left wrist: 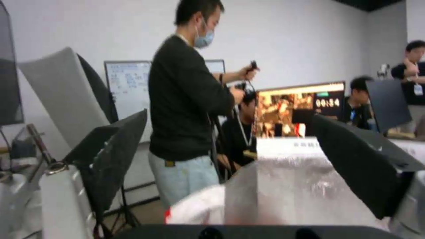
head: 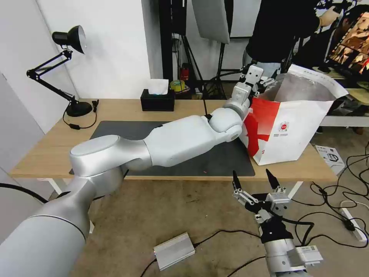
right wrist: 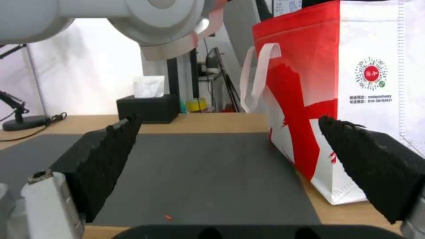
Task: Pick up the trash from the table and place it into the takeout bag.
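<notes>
left arm stretched across the table toward the takeout bag, left pincer up at the bag's open mouth by its near-left top edge. in the left wrist view the left pincer has both black fingers spread wide apart, nothing between them, silver foil lining of the bag right below and ahead. so open and empty.

right pincer hangs low in front of the table's front edge, off the table, fingertips pointing level forward. fingers wide apart, nothing held. in the right wrist view the right pincer looks across the dark grey mat with the takeout bag standing to one side, red and white panel, small round logo, white loop handle hanging at its side.

takeout bag stands upright on the right end of the table, partly on the mat's right edge, top flap open and showing foil.

no trash items seen on the mat or table; cannot tell what is inside the bag. a tiny red speck lies on the mat near the front edge.

black tissue box at the back of the table, black desk lamp at the back left corner. a small silver box with a cable lies on the floor in front of the table.
</notes>
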You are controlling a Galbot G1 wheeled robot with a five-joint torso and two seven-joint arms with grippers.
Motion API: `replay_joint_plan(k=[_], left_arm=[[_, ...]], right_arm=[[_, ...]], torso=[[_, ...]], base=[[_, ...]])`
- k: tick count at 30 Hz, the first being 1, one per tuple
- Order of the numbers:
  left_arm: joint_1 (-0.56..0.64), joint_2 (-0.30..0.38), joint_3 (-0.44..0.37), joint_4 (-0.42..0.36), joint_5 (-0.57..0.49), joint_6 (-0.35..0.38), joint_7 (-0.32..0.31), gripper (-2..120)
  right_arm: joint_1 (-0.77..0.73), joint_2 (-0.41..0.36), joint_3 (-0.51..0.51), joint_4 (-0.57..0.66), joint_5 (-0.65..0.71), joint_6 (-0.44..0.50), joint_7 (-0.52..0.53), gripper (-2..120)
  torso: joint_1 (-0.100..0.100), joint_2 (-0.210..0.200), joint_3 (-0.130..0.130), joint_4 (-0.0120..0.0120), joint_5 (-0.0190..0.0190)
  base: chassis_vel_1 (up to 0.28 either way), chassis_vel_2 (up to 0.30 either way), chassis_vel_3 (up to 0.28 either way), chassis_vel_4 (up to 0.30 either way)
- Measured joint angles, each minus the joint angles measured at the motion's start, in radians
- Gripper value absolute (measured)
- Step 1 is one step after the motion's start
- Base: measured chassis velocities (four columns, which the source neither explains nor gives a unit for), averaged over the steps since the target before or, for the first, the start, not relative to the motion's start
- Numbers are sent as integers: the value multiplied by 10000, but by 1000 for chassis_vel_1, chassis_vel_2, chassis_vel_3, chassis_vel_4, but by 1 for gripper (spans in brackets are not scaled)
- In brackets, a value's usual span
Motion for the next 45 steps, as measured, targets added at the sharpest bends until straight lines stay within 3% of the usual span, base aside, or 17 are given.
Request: replay_joint_plan(k=[5, 8, 11, 23, 25, 26, 30, 40, 45], left_arm=[[54, 260, -360, -402, 521, -61, -627, 100], [149, 952, -407, -968, 1283, -109, -1310, 100], [290, 1531, -444, -1459, 1638, -127, -1602, 100], [983, 2688, -1125, -3035, 1998, -170, -1839, 100], [1383, 3271, -1469, -3754, 2071, -148, -2039, 100], [1383, 3271, -1469, -3754, 2071, -148, -2039, 100], [2411, 4197, -2055, -4948, 2146, 46, -2379, 100], [4279, 5821, -3195, -6666, 3006, 164, -2763, 100], [4951, 6125, -3875, -7120, 3326, 240, -2762, 100]], right_arm=[[0, 0, 0, 0, 0, 0, 0, 100], [0, 0, 0, 0, 0, 0, 0, 100], [0, 0, 0, 0, 0, 0, 0, 100], [0, 0, 0, 0, 0, 0, 0, 100], [-1, 0, 0, 0, 0, 0, 0, 100], [-1, 0, 0, 0, 0, 0, 0, 100], [0, 0, 0, 0, 0, 0, 0, 100], [0, 0, 0, 0, 0, 0, 0, 100], [0, 0, 0, 0, 0, 0, 0, 100]], torso=[[0, 0, 0, 0, 0], [0, 0, 0, 2, -1], [0, 0, 0, 5, -2], [0, 0, 0, -1, -1], [0, 0, 0, 1, -2], [0, 0, 0, 1, -2], [0, 0, 0, 3, -3], [0, 0, 0, 3, -2], [-1, 1, -1, 2, -2]], base=[[0, 0, 0, 0], [0, 0, 0, 0], [0, 0, 0, 0], [0, 0, 0, 0], [0, 0, 0, 0], [0, 0, 0, 0], [0, 0, 0, 0], [0, 0, 0, 0], [0, 0, 0, 0]])
